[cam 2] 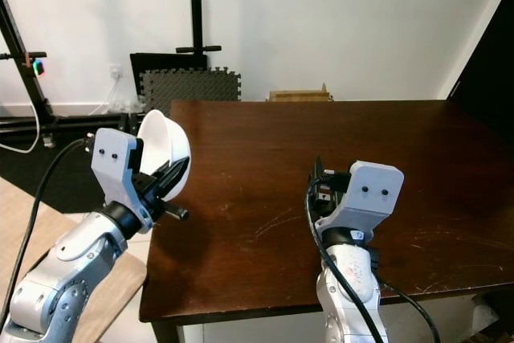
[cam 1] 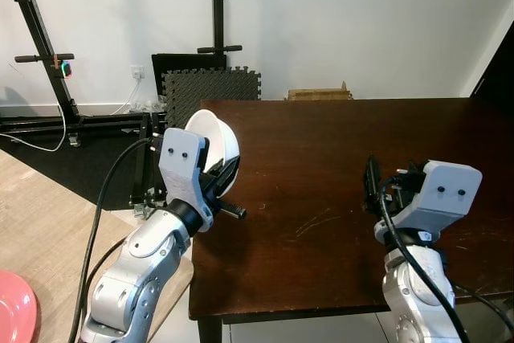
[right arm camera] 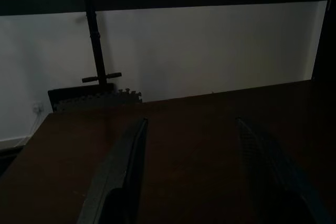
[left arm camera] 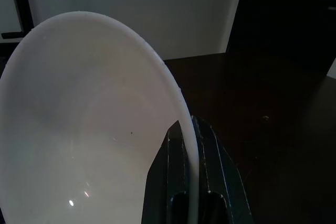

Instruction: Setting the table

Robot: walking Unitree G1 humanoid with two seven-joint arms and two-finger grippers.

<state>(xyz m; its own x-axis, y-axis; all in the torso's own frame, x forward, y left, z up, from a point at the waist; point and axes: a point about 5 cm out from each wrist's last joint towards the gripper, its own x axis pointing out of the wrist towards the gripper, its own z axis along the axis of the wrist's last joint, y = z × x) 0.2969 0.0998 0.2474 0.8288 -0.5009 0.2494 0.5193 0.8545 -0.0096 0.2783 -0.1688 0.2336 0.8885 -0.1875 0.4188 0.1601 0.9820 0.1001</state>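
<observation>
**White bowl held at the left edge of the surface**

The left end effector is clamped on the rim of a white bowl, left of the frame's middle. One finger is inside the rim and one outside. The bowl is tipped on its side in the air, with nothing inside it, right by the left edge of the dark wooden surface. The right end effector, at lower right, hovers over the surface with its fingers spread apart, holding nothing. A pink plate lies on the light wooden table at lower left.
</observation>
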